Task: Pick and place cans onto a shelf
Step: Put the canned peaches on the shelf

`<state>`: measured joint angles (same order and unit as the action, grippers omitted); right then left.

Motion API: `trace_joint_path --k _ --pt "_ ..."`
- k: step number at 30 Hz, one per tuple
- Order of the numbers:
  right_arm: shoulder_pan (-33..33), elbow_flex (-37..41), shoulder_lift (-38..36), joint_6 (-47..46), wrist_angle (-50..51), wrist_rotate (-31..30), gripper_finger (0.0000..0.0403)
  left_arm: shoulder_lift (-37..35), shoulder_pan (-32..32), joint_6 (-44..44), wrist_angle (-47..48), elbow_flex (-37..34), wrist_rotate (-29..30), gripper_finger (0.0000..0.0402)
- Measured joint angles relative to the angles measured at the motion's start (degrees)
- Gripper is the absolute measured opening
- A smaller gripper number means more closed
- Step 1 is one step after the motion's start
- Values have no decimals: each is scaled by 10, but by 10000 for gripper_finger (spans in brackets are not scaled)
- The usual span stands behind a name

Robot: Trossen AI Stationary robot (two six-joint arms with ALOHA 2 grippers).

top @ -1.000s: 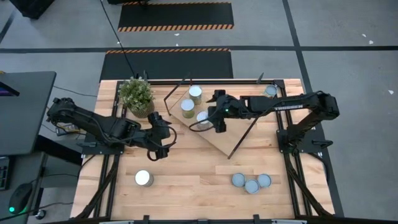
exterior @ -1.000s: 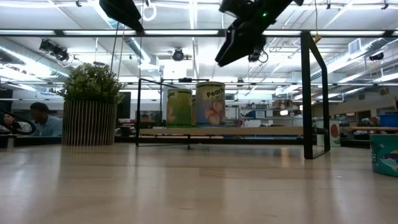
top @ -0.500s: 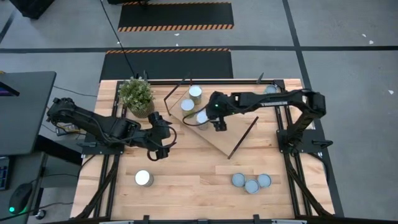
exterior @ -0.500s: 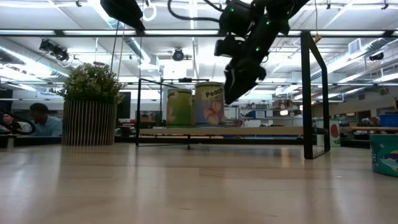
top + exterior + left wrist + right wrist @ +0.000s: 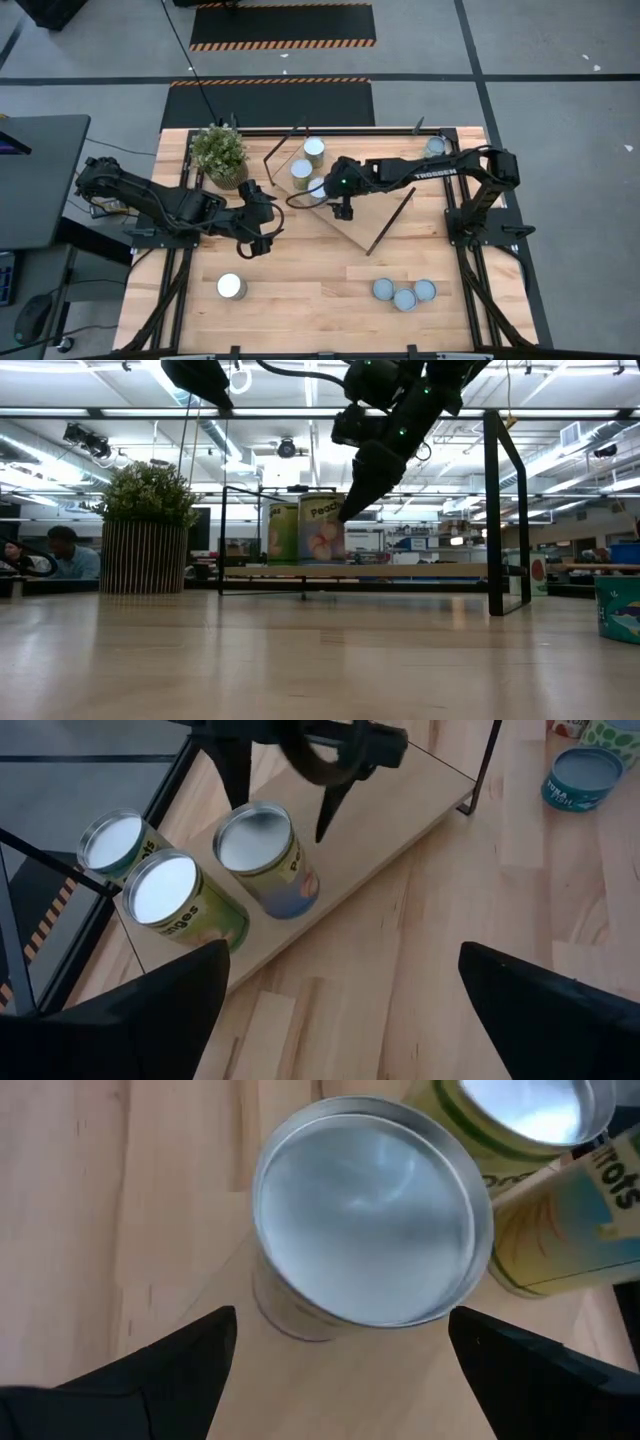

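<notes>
The shelf (image 5: 350, 228) lies slantwise on the table's middle, and three cans stand on its far-left end. My right gripper (image 5: 345, 1375) is open just above the nearest one, the peach-labelled can (image 5: 370, 1220), with one finger on each side of its silvery top. Two green-labelled cans (image 5: 301, 170) (image 5: 314, 150) stand right behind it. My left gripper (image 5: 262, 240) hangs open over the table left of the shelf, holding nothing. My right gripper comes slanting down from the table's right over the peach can's top rim (image 5: 290, 845). One fingertip (image 5: 322, 832) is close beside the can's right side. I cannot tell whether it touches the can. The can stands upright on the shelf.
A potted plant (image 5: 220, 152) stands at the far left. One can (image 5: 231, 287) sits near the front left, three cans (image 5: 404, 293) near the front right, one can (image 5: 435, 146) at the far right. The shelf's black end frames (image 5: 492, 510) rise beside the cans.
My right gripper has come down and toward the table's left onto the peach can, rolling its wrist as it sank; its fingers stay open. The peach can has shifted a little toward the table's left on the shelf, still upright.
</notes>
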<state>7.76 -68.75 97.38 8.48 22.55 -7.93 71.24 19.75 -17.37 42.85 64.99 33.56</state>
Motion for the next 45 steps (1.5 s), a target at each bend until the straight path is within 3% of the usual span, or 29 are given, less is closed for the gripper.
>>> trace_joint_path --k 10,16,23,32,45 --pt "-14 0 0 -108 -20 -116 373 0 0 0 -4 0 0 400" --pt "-20 0 0 -107 -32 -76 373 0 0 0 -9 0 0 400" --pt "-26 0 0 -77 -14 -76 373 0 0 -1 -10 0 0 400" --pt "-13 0 0 75 -12 -69 373 0 0 -29 -16 0 -16 400" --pt "16 0 0 87 8 -55 373 0 -2 -79 -60 -35 -20 400"
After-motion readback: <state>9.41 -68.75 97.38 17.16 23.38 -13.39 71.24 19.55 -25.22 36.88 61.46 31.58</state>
